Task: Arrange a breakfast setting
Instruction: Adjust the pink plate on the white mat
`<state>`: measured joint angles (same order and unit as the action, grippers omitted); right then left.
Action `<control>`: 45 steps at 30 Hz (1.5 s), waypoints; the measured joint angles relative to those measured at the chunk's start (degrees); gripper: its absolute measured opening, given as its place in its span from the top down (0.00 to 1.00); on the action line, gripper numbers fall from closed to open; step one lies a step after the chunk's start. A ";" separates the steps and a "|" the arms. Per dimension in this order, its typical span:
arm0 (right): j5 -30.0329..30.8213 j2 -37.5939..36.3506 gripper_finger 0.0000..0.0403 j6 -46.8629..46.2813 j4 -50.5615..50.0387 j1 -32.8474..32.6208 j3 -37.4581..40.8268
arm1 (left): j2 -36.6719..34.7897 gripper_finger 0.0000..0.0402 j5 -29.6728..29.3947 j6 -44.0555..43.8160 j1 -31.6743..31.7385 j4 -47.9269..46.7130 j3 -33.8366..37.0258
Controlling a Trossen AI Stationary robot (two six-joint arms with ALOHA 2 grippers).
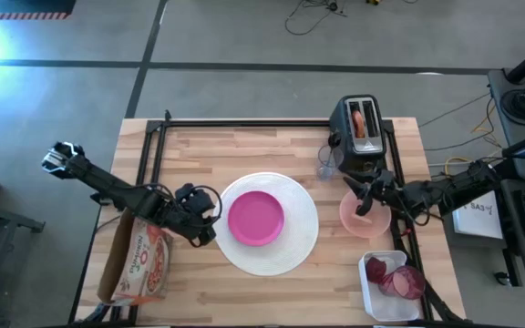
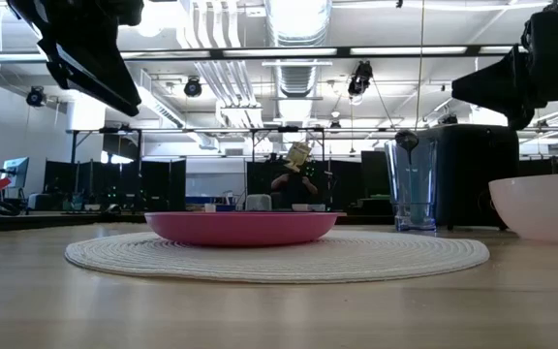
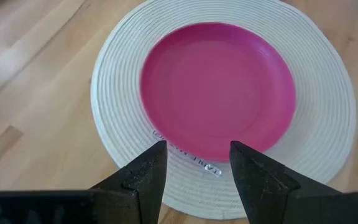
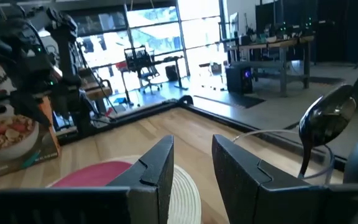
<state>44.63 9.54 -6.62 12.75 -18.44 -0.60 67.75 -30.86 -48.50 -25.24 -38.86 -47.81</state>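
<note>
A magenta plate (image 1: 256,217) (image 3: 217,87) lies in the middle of a large white round ribbed placemat (image 1: 301,239) (image 3: 328,81) at the table's centre. My left gripper (image 1: 208,219) (image 3: 197,155) hovers open just left of the white placemat, tilted down toward it, with nothing between its fingers. My right gripper (image 1: 364,200) (image 4: 192,149) stands open and level over the peach bowl (image 1: 372,220) (image 2: 545,206) at the right, also with nothing in it. A clear glass (image 1: 326,168) (image 2: 413,186) behind the bowl has a spoon (image 4: 321,121) standing in it.
A black toaster (image 1: 360,137) stands at the far right with an orange piece in its slot. A white tray (image 1: 372,296) of dark-red fruit (image 1: 397,279) sits at the near right corner. A cereal box (image 1: 139,260) lies near left. Bare wood in front of the placemat.
</note>
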 joint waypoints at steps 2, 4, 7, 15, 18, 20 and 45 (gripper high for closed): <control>0.63 0.02 0.75 -1.48 1.26 0.00 0.00 | -0.06 0.60 -0.67 -0.42 0.08 -0.31 0.00; 1.03 0.01 0.75 -2.33 3.25 0.11 0.00 | -0.50 0.60 -2.53 -0.18 0.12 -1.17 0.00; 0.67 0.06 0.75 -1.78 6.10 0.11 0.00 | -1.42 0.60 -6.49 -0.01 0.13 -2.19 0.00; 0.53 2.28 0.75 3.55 10.40 0.11 -4.30 | -3.35 0.60 -10.54 0.39 0.40 -5.51 0.00; 0.50 5.52 0.75 4.29 10.19 0.11 -6.90 | -3.41 0.60 -11.92 1.38 0.40 -5.77 0.00; 0.52 8.47 0.75 4.24 10.24 0.11 -8.71 | -3.55 0.60 -12.34 1.17 0.40 -6.04 0.00; 7.34 37.47 0.65 -32.70 -36.44 0.11 -41.58 | -5.16 0.60 -7.22 -12.30 2.60 -14.10 1.02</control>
<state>51.97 47.01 -39.32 -23.68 -18.33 -42.18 62.58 -38.09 -60.81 -22.64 -52.95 -46.80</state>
